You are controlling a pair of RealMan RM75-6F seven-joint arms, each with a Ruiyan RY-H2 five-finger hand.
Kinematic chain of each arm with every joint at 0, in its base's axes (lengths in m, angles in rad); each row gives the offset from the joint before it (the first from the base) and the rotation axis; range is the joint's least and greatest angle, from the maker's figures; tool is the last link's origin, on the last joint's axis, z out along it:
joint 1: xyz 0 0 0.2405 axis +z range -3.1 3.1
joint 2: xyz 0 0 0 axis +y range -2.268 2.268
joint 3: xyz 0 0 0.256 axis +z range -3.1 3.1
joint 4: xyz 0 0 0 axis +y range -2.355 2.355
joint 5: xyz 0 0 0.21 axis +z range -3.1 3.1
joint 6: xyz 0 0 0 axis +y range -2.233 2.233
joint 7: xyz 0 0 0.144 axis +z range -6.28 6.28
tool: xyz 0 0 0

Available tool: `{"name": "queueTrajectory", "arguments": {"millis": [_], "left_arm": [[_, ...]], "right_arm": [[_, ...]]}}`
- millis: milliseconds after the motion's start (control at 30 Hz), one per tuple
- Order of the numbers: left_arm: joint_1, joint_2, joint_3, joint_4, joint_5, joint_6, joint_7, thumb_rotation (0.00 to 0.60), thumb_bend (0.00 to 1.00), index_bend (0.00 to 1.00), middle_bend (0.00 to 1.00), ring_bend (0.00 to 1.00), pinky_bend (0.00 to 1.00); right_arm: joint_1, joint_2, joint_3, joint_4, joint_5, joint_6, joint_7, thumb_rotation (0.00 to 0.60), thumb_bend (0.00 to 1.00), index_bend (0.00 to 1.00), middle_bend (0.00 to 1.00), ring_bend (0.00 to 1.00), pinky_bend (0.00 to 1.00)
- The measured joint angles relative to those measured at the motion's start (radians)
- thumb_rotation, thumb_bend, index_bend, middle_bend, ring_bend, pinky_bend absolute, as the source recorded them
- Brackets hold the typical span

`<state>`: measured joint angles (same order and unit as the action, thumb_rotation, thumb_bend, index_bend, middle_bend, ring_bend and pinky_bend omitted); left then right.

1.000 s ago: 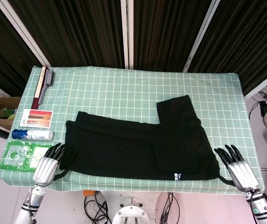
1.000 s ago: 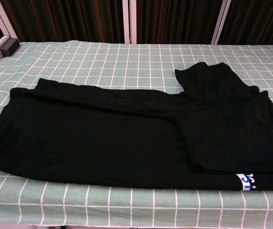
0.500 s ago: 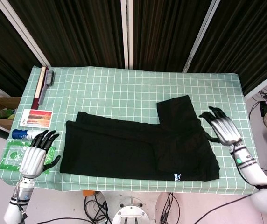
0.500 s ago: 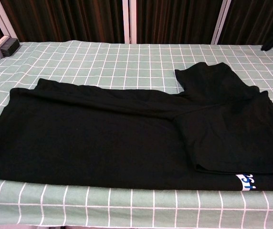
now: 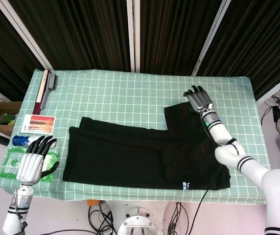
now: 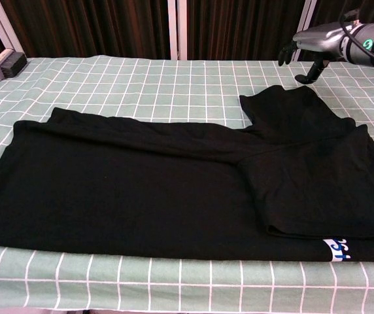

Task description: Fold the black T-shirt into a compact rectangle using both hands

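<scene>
Black T-shirt (image 5: 145, 154): long axis left-right; your right robot hand (image 5: 198, 98) hovered, fingers apart, empty, over its far-right sleeve; left robot hand (image 5: 32, 161) spread, empty, left of it.

Black T-shirt (image 5: 145, 154) with a small white-and-blue label (image 6: 339, 248) at the hem, on a pale green tablecloth (image 5: 130, 93) gridded in white. Silver-grey hands with black fingers, left (image 5: 32, 164) and right (image 5: 198, 99), the right arm (image 5: 257, 174) white with black bands and a green dot at the wrist. At the cloth's left edge: dark red brush (image 5: 45, 89) with grey bristles, orange-and-white card (image 5: 37, 123), blue-and-white bottle (image 5: 32, 141), clear green packet (image 5: 16, 164); behind, dark brown curtains (image 5: 81, 29) between white posts (image 5: 132, 34).
</scene>
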<state>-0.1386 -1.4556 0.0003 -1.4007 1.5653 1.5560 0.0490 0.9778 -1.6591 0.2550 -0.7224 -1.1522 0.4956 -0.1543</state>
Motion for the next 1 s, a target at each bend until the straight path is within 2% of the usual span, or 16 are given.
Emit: {"name": "queueTrajectory", "arguments": {"millis": [233, 400, 567, 767, 867, 1000], "left_arm": [[0.01, -0.005, -0.008, 0.008, -0.019, -0.009, -0.026, 0.6, 0.22, 0.16, 0.12, 0.09, 0.18], [0.017, -0.006, -0.01, 0.015, -0.019, -0.005, -0.038, 0.6, 0.23, 0.16, 0.12, 0.09, 0.18], [0.019, -0.006, -0.014, 0.023, -0.013, 0.001, -0.051, 0.6, 0.22, 0.16, 0.12, 0.09, 0.18], [0.026, -0.011, -0.014, 0.037, 0.002, 0.019, -0.066, 0.6, 0.22, 0.16, 0.12, 0.09, 0.18], [0.03, -0.013, -0.012, 0.042, 0.011, 0.028, -0.073, 0.6, 0.23, 0.16, 0.12, 0.09, 0.18], [0.035, -0.015, -0.01, 0.049, 0.023, 0.042, -0.08, 0.6, 0.23, 0.16, 0.12, 0.09, 0.18]], "right_arm": [[0.084, -0.155, -0.004, 0.229, 0.031, -0.116, -0.005, 0.6, 0.44, 0.32, 0.23, 0.05, 0.15], [0.102, -0.211, -0.012, 0.315, 0.021, -0.145, 0.027, 0.6, 0.46, 0.46, 0.25, 0.05, 0.15], [0.089, -0.219, -0.018, 0.33, 0.001, -0.121, 0.063, 0.6, 0.46, 0.62, 0.29, 0.06, 0.15], [0.054, -0.17, -0.029, 0.239, -0.043, -0.021, 0.098, 0.6, 0.46, 0.63, 0.29, 0.07, 0.15], [0.022, -0.108, -0.038, 0.122, -0.07, 0.058, 0.104, 0.6, 0.46, 0.63, 0.29, 0.07, 0.15], [-0.039, 0.018, -0.052, -0.132, -0.095, 0.175, 0.06, 0.6, 0.46, 0.62, 0.29, 0.07, 0.15]]}}
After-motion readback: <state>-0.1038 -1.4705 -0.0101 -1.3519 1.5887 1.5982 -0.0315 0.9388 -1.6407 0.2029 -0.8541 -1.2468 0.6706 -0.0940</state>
